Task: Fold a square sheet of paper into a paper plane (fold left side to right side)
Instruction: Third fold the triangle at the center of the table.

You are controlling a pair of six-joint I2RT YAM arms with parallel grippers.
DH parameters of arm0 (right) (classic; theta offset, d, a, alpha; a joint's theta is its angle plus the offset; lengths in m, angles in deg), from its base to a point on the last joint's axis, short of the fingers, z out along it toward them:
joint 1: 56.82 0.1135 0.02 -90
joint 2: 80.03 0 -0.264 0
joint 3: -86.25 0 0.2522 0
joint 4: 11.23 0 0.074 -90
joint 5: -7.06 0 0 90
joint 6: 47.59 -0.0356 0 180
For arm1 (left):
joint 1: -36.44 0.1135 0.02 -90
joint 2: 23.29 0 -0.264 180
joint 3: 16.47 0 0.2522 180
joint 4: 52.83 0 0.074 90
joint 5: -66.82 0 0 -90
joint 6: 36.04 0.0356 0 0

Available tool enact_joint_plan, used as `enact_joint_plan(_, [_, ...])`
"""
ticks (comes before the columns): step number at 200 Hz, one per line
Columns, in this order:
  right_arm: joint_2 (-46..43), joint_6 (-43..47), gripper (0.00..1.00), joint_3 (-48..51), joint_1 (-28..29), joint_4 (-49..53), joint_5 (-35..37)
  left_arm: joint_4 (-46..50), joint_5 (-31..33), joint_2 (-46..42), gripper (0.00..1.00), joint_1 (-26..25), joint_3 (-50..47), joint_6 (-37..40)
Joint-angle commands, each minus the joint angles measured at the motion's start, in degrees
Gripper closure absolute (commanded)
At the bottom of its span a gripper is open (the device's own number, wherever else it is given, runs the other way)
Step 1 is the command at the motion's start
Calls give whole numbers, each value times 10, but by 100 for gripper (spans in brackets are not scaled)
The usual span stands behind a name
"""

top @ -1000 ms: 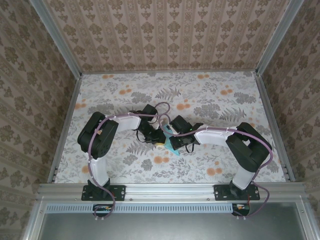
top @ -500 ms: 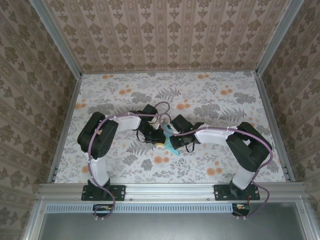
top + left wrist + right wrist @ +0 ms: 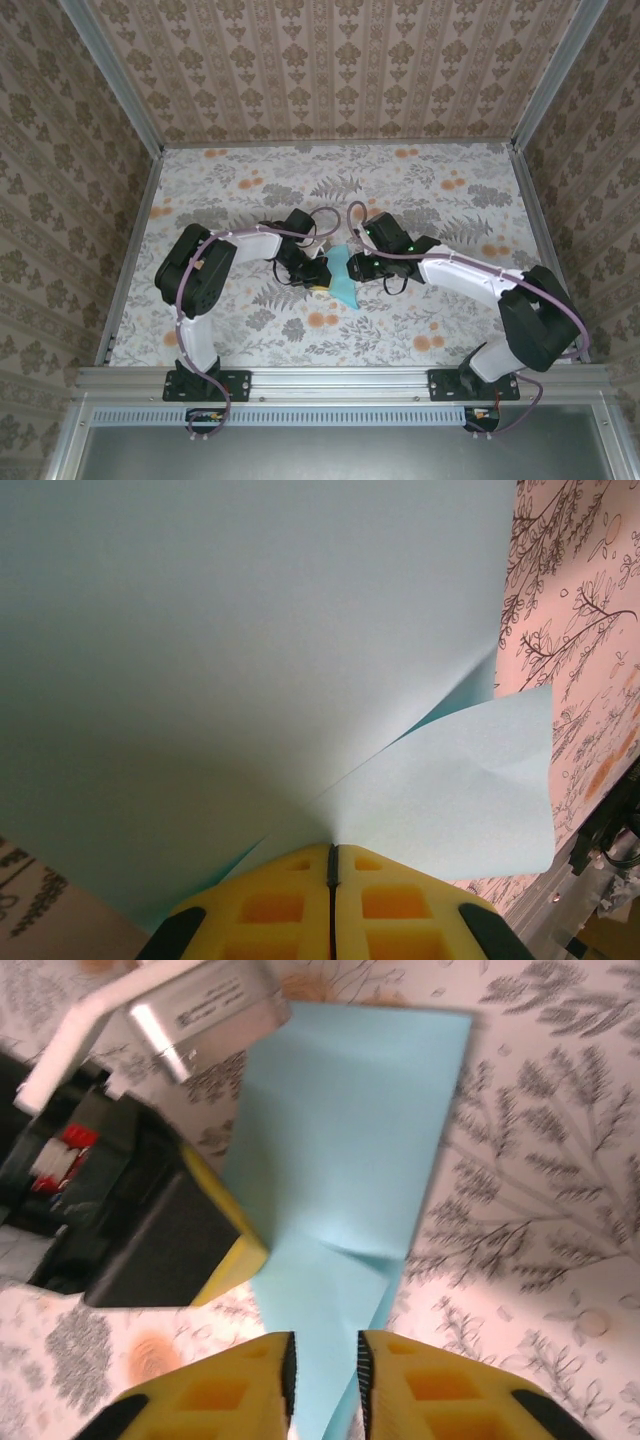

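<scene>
Overhead from behind, both wrist cameras close on paper (image 3: pixel 345 1130)

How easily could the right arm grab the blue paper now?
Probably yes: the right gripper is raised above the paper, jaws slightly apart with nothing between them. The left gripper pinches an edge.

— What can't you see?
— On my left wrist camera the paper (image 3: pixel 250 660) runs off the top and left edges. Overhead, I find its creases too small to tell.
</scene>
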Motion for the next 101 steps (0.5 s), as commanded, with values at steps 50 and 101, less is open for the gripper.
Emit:
enact_joint_plan(50, [41, -183, 96, 52, 44, -77, -86, 33, 63, 21, 93, -1, -14, -3])
enact_joint_plan(101, [95, -182, 97, 15, 49, -66, -71, 34, 65, 21, 93, -3, -12, -1])
